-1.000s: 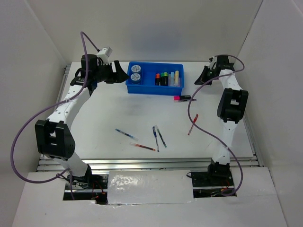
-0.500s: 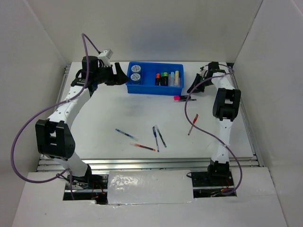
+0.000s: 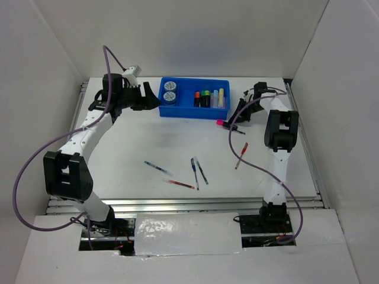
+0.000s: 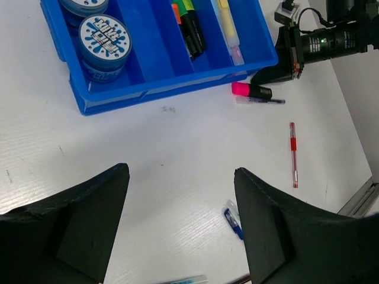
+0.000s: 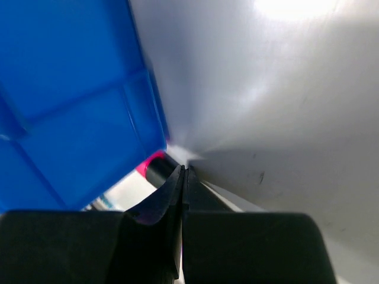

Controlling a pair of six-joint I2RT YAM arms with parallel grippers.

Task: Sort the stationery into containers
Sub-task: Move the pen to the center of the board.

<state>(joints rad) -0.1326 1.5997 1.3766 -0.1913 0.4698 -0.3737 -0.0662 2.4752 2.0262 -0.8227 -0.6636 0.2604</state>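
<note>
The blue tray stands at the back and holds two blue tubs with patterned lids and several highlighters. It also shows in the left wrist view. A pink highlighter lies just in front of the tray's right corner, with a thin pen beside it. My right gripper is shut, and its tips rest against the highlighter's black end next to the tray wall. My left gripper is open and empty, left of the tray.
Thin pens lie on the white table: a red pen on the right, two blue pens in the middle, a red pen and a pale blue pen nearer me. White walls enclose the table.
My right gripper has moved left and down to the pink highlighter, and the highlighter and the pen beside it have turned slightly. My left gripper has shifted a little.
</note>
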